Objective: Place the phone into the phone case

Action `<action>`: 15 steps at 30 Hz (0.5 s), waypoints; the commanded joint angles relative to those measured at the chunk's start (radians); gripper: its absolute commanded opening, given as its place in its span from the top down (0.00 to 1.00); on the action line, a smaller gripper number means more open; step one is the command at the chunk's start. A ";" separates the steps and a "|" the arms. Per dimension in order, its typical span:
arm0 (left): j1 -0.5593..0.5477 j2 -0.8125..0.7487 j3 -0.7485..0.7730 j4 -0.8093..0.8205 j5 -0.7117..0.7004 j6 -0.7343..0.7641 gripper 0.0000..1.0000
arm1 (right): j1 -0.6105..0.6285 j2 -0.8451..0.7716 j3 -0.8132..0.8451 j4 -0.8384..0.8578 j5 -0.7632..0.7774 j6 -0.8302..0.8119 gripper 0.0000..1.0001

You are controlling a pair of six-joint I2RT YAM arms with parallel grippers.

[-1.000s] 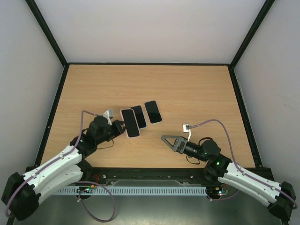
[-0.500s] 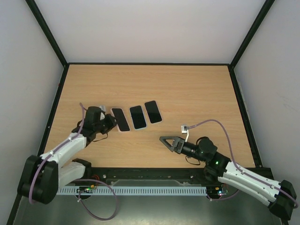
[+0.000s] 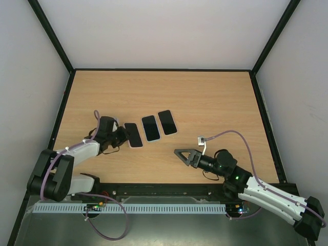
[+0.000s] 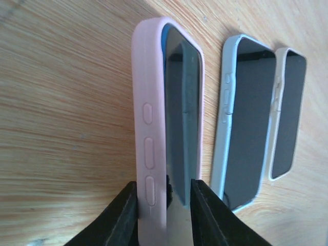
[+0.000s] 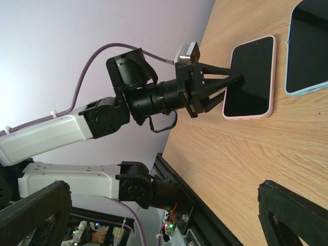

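Observation:
A phone in a pink phone case (image 3: 133, 135) lies flat on the table, screen up, and shows as a pink case (image 4: 154, 102) in the left wrist view. My left gripper (image 3: 122, 136) sits low at the middle of its left long side. The jaws straddle the case's side wall: one finger (image 4: 125, 215) touches the pink wall, and a narrow gap separates the wall from the other finger. The left gripper (image 4: 164, 205) is slightly open. My right gripper (image 3: 179, 154) hovers wide open and empty, right of the phones. It looks across at the pink phone (image 5: 249, 77).
Two more cased phones lie in a row to the right: one in a light blue case (image 3: 151, 128), one in a whitish case (image 3: 167, 122). A black frame (image 3: 164, 188) borders the table's near edge.
My left arm swung left and down with the pink-cased phone, laid it on the table beside the blue one, and its jaws loosened. The right arm barely shifted.

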 commanded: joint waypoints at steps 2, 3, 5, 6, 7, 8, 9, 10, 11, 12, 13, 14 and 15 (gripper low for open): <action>0.007 -0.013 0.029 -0.060 -0.076 0.021 0.63 | 0.005 0.009 0.030 -0.019 0.019 -0.021 0.02; 0.006 -0.020 0.031 -0.073 -0.087 0.019 0.58 | 0.006 0.012 0.031 -0.022 0.021 -0.023 0.03; 0.007 -0.040 0.034 -0.104 -0.102 0.016 0.50 | 0.005 0.015 0.034 -0.031 0.026 -0.025 0.02; 0.005 -0.057 0.035 -0.117 -0.113 0.016 0.45 | 0.006 0.015 0.036 -0.036 0.031 -0.026 0.02; 0.005 -0.074 0.036 -0.135 -0.125 0.016 0.42 | 0.005 0.015 0.036 -0.040 0.037 -0.029 0.02; 0.006 -0.094 0.039 -0.153 -0.139 0.016 0.37 | 0.007 0.015 0.037 -0.047 0.045 -0.031 0.02; 0.006 -0.115 0.042 -0.174 -0.153 0.016 0.33 | 0.006 0.015 0.042 -0.060 0.054 -0.036 0.03; 0.005 -0.139 0.045 -0.197 -0.168 0.016 0.28 | 0.006 0.016 0.052 -0.078 0.066 -0.041 0.02; 0.005 -0.162 0.047 -0.219 -0.180 0.017 0.18 | 0.006 0.018 0.063 -0.102 0.081 -0.049 0.03; 0.005 -0.191 0.048 -0.250 -0.191 0.018 0.04 | 0.006 0.019 0.076 -0.128 0.102 -0.058 0.03; 0.005 -0.221 0.053 -0.273 -0.201 0.020 0.01 | 0.006 0.021 0.089 -0.154 0.119 -0.067 0.02; 0.006 -0.251 0.057 -0.296 -0.209 0.023 0.01 | 0.006 0.023 0.104 -0.184 0.140 -0.077 0.02; 0.005 -0.284 0.062 -0.323 -0.214 0.029 0.01 | 0.005 0.025 0.120 -0.212 0.163 -0.089 0.03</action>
